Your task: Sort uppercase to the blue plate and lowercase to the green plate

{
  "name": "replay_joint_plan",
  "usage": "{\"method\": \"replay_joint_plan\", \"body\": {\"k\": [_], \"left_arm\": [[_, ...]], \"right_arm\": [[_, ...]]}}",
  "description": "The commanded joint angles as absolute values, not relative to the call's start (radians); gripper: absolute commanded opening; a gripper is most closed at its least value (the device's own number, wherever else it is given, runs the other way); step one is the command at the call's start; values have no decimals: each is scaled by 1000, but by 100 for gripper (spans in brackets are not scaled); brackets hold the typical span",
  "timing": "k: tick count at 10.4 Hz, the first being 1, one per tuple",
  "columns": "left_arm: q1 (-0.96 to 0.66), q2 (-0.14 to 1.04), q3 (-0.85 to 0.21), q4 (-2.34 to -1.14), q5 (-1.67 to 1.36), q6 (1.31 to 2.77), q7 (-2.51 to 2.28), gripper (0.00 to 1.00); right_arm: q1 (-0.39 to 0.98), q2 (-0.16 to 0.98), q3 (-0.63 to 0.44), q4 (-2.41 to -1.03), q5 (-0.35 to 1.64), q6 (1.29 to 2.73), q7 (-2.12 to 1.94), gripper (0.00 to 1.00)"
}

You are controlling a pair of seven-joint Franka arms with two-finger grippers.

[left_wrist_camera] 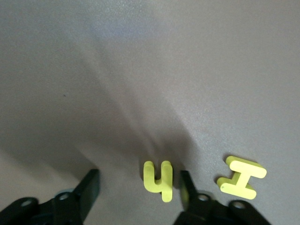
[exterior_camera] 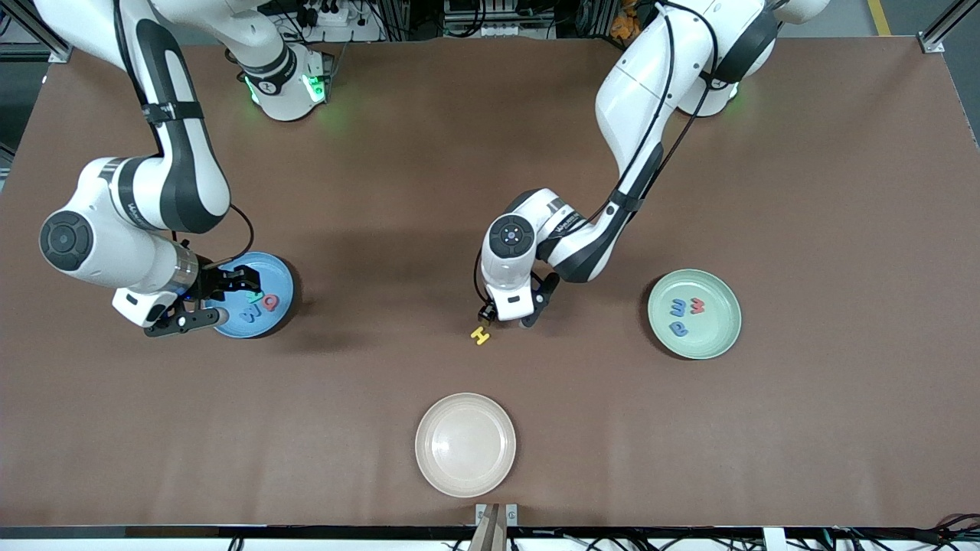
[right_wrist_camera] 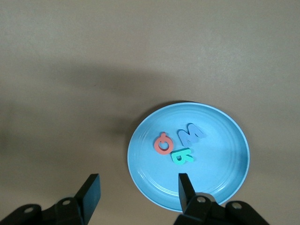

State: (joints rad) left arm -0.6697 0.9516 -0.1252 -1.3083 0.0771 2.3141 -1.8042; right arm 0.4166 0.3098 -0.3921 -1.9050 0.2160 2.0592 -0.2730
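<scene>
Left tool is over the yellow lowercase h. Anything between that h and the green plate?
Nothing visible. The yellow h lies on bare table between the left tool's open fingers. The yellow H lies beside it, not toward the green plate; the table between is bare.

Matt brown table (exterior_camera: 490,191) is lying under a glossy, smooth blue plate (right_wrist_camera: 225,173) and soft-looking matt foam yellow h (left_wrist_camera: 159,180).

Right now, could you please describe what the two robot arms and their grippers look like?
Both arms have glossy white shells with black joint sections and round dark grey caps on the joints. A black cable runs along each, strapped on. Green lights glow at the bases. The left gripper and right gripper each carry two black fingers, wedge-shaped, on black mounts with screw holes.
</scene>
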Motion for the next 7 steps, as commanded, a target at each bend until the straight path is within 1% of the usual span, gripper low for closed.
{"method": "replay_joint_plan", "body": {"k": [1, 5, 7], "left_arm": [[-684, 971, -115, -1287, 60, 2321, -1787, 0], [-683, 956, -114, -1292, 74, 2310, -1786, 0], [-670, 930, -107, -1295, 77, 2254, -1766, 0]], "right_arm": [[423, 293, -393, -1907, 227, 2043, -249, 73], [448, 295, -393, -1899, 229, 2045, -194, 69], [486, 301, -387, -1878, 229, 2054, -55, 70]]}}
